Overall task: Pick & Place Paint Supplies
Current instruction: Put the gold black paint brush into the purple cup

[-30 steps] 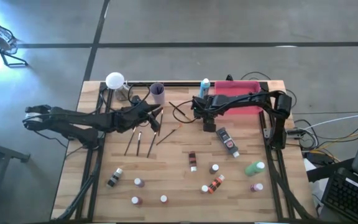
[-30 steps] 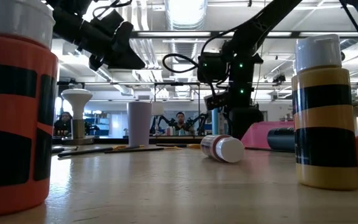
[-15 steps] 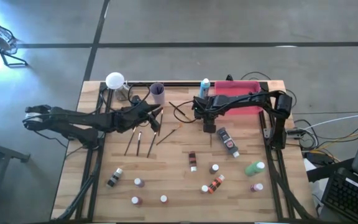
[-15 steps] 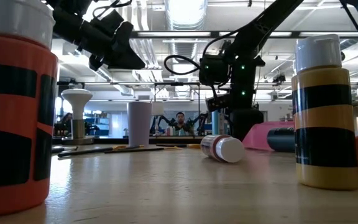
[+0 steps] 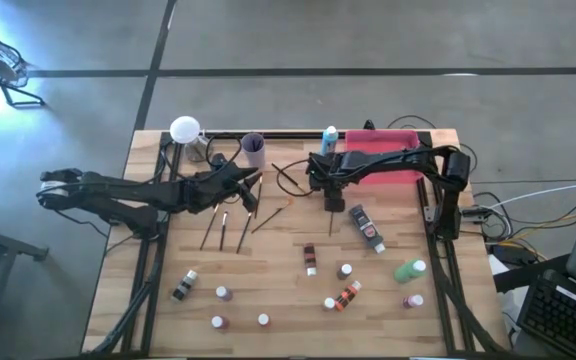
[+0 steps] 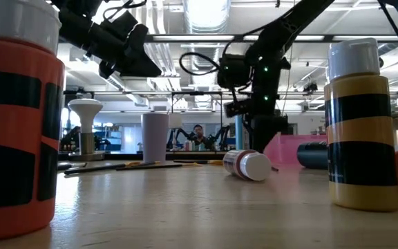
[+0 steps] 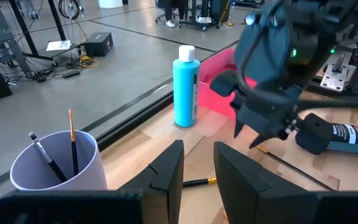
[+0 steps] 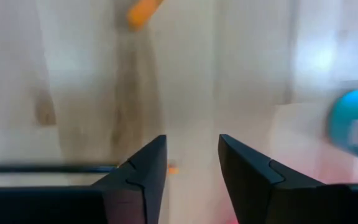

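My right gripper (image 5: 330, 203) points steeply down at the table's middle, just in front of the pink tray (image 5: 396, 152). It is open (image 8: 192, 163). A thin dark brush (image 7: 291, 166) lies flat on the wood. Its orange-tipped end (image 8: 172, 169) shows between the fingers, and I cannot tell whether a finger touches it. My left gripper (image 5: 256, 190) hovers near the lilac cup (image 5: 253, 148), open by a narrow gap (image 7: 199, 163), with nothing between its fingers. The cup holds two brushes (image 7: 55, 163).
A blue bottle (image 5: 329, 137) stands beside the tray. A dark tube (image 5: 366, 228) lies right of my right gripper. Several brushes (image 5: 223, 228) lie left of centre. Several small bottles (image 5: 346, 270) are scattered toward the near edge, and a white round-topped object (image 5: 184, 129) stands far left.
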`<state>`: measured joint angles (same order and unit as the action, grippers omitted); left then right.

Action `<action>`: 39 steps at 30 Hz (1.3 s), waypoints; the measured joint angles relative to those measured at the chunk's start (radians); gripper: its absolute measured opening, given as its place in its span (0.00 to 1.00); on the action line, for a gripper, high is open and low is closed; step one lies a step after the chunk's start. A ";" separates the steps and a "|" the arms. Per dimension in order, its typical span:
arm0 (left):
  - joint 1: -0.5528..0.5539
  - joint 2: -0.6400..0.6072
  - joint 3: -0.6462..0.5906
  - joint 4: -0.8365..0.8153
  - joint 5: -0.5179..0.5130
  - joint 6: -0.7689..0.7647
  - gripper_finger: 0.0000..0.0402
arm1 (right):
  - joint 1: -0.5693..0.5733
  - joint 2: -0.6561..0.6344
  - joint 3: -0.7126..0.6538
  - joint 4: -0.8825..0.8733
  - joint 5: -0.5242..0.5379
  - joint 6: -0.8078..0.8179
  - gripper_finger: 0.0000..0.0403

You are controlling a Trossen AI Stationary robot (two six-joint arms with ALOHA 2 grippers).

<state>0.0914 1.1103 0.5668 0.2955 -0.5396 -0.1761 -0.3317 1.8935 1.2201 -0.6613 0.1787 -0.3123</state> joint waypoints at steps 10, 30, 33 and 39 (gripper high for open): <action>0.000 0.000 0.000 -0.001 0.000 0.000 0.23 | 0.001 -0.001 0.173 -0.262 -0.004 0.441 0.37; 0.000 0.000 0.000 -0.032 0.001 0.000 0.23 | -0.013 -0.002 0.177 -0.325 -0.082 0.835 0.40; 0.000 0.000 0.000 -0.023 0.001 0.000 0.23 | 0.000 -0.002 0.176 -0.288 -0.081 0.891 0.42; 0.000 0.000 0.000 -0.018 -0.001 0.001 0.23 | 0.029 -0.002 0.172 -0.253 0.048 1.067 0.45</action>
<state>0.0914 1.1099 0.5667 0.2773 -0.5409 -0.1749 -0.3024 1.8919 1.3920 -0.9138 0.2264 0.7549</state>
